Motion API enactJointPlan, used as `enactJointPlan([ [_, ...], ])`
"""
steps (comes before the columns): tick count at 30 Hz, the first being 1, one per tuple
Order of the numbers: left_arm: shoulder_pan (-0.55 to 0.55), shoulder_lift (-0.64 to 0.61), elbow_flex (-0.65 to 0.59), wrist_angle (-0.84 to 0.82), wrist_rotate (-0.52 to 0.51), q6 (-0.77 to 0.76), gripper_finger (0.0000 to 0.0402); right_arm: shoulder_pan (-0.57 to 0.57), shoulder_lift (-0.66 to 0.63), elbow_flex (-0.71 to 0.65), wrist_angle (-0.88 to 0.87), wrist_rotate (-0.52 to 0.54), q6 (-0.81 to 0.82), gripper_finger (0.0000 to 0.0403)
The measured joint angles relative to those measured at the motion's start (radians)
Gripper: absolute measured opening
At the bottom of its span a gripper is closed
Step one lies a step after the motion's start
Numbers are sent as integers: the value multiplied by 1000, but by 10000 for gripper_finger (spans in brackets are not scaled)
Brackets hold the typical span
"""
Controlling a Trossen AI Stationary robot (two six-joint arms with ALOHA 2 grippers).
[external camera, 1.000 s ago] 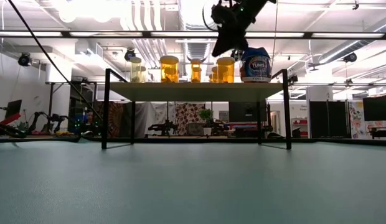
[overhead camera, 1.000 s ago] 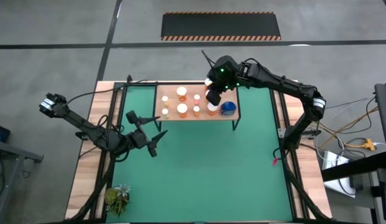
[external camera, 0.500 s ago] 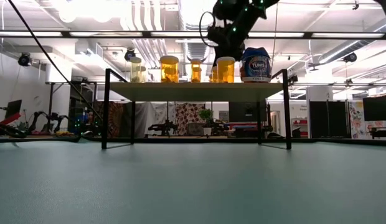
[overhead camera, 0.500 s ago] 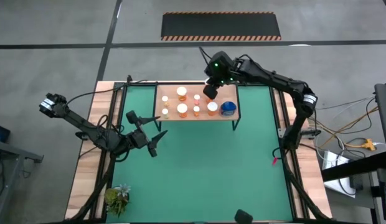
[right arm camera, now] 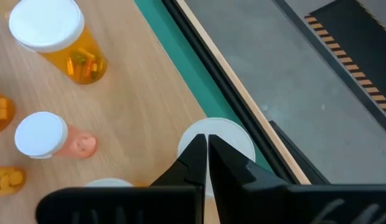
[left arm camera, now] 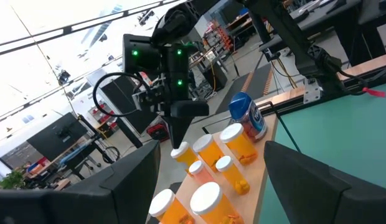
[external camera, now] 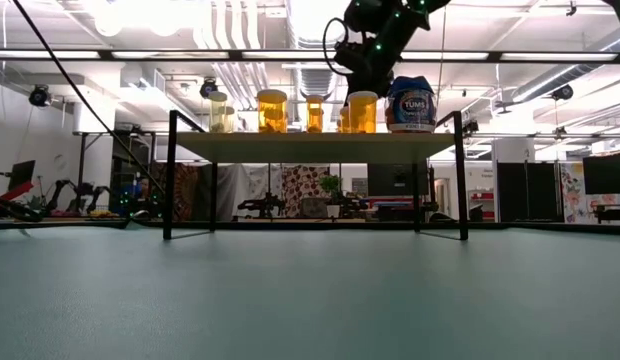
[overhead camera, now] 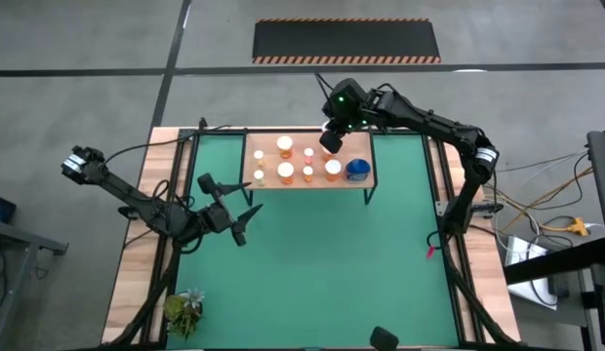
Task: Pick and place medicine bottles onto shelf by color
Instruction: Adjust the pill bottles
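— Right gripper (overhead camera: 331, 142): fingers pressed together, nothing between them. It hangs over the shelf's (overhead camera: 265, 183) back edge, tips pointing down at the white cap of an orange bottle (right arm camera: 216, 144) near that edge.

— Arm pose?

— Right arm reaches in from the table's right side, elbow out, wrist bent over the shelf's right half. From the low view the gripper (external camera: 362, 72) sits just above the bottle tops, beside the blue bottle (external camera: 411, 104).

— And the left?

— Left gripper (overhead camera: 242, 222) is held high over the green mat (overhead camera: 322, 273), in front of the shelf's left corner, fingers spread wide and empty (its wrist camera looks across at the shelf).

— Where are the medicine bottles?

— All on the shelf. Orange bottles with white caps (overhead camera: 285, 172) stand in two rough rows across the left and middle; the blue bottle (overhead camera: 358, 170) stands at the right end, by itself.

— Anything else around?

— Small green plant (overhead camera: 183, 311) at the mat's near left corner, well apart from everything. Cables trail off the table's right side.
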Motion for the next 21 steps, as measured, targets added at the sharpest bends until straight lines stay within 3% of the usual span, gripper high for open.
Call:
enactJointPlan([
  [12, 0, 0, 0, 3, 0, 1, 270, 15, -50, 29, -77, -14, -1, 9],
  [18, 0, 0, 0, 3, 0, 3, 270, 58, -81, 82, -249, -223, -49, 9],
  [21, 0, 0, 0, 3, 0, 3, 270, 94, -81, 93, -307, -257, -63, 9],
])
